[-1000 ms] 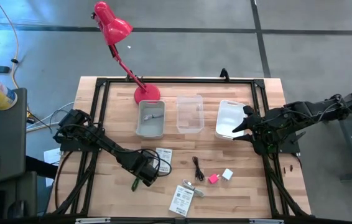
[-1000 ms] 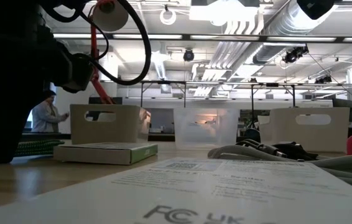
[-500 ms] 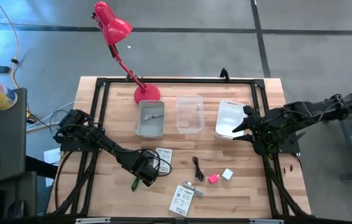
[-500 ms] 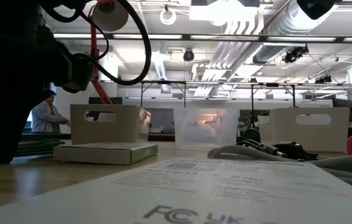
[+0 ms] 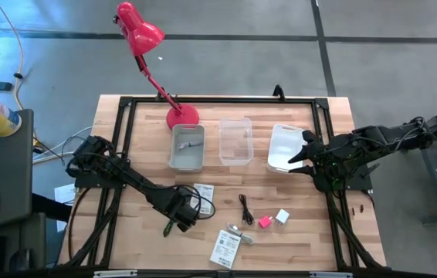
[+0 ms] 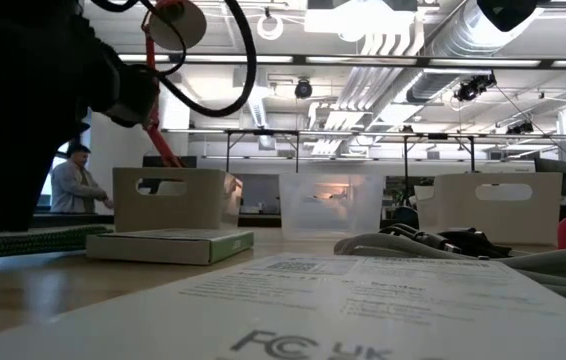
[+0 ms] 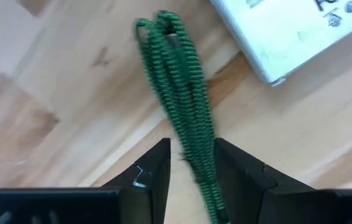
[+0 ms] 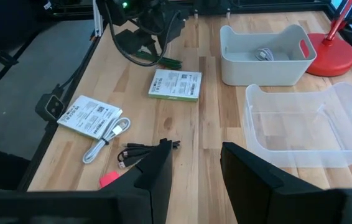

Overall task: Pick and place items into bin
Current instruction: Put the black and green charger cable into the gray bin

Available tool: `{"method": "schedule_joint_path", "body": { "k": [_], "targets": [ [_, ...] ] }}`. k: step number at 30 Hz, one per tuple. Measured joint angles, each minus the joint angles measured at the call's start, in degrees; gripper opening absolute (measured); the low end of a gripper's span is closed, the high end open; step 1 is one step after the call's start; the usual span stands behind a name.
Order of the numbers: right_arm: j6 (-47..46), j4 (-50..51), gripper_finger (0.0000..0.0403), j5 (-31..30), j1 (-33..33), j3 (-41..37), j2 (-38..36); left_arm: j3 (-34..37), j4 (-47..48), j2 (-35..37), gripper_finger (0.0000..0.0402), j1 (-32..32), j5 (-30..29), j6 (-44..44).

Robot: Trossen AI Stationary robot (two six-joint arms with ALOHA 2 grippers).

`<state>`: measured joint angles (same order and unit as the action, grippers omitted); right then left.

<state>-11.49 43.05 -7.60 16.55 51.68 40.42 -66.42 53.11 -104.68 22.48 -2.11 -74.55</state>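
1. The left gripper (image 7: 191,165) is low over the near-left part of the table (image 5: 133,232), its 2 fingers parted just above a green coiled item (image 7: 179,99), which lies on the wood just beside a white printed card (image 7: 294,31).
2. The right gripper (image 5: 294,160) hangs at the white bin (image 5: 284,147), its fingers parted, holding nothing.
3. The grey bin (image 5: 187,147) holds a grey cable; the clear bin (image 5: 235,141) stands between the 2 others.
4. A black cable (image 5: 245,208), a pink cube (image 5: 265,222), a white cube (image 5: 282,216) and another printed card (image 5: 224,247) lie loose on the table.
5. The red lamp (image 5: 145,46) stands behind the grey bin.
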Motion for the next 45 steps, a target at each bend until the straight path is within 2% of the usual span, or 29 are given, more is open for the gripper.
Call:
{"method": "schedule_joint_path", "body": {
  "k": [13, 16, 24, 30, 37, 41, 45],
  "targets": [
    [-1.99, -0.46, 0.0128, 0.28, 0.01, 0.0, 0.0, -0.95, 2.7, 0.04, 0.0118, 0.02, -0.76, 1.03],
    [-1.99, -0.46, 0.0128, 0.55, 0.0, 0.0, 0.0, -0.17, 1.97, 0.04, 0.0147, 0.02, -0.76, 1.16],
    [-2.06, -0.46, 0.0128, 0.68, 0.01, 0.0, 0.0, 1.68, -2.92, 0.11, 0.0256, 0.02, -0.08, 0.82],
    [-1.99, -0.46, 0.0128, 0.68, 0.01, 0.0, 0.0, 1.76, -3.18, -0.41, 0.0292, 0.02, -0.06, 0.85],
    [-1.99, -0.41, 0.0128, 0.7, 0.01, -0.02, -0.02, 1.67, -6.23, -2.66, 0.0262, 0.01, 0.74, 1.35],
    [-1.99, -0.2, 0.0128, 0.71, 0.0, -0.02, 0.0, 1.56, -6.87, -2.95, 0.0224, 0.02, 0.81, 1.28],
    [-1.99, -0.02, 0.0128, 0.7, 0.0, -0.02, 0.0, 1.56, -6.79, -2.99, 0.017, 0.02, 0.75, 1.26]
  ]
}}
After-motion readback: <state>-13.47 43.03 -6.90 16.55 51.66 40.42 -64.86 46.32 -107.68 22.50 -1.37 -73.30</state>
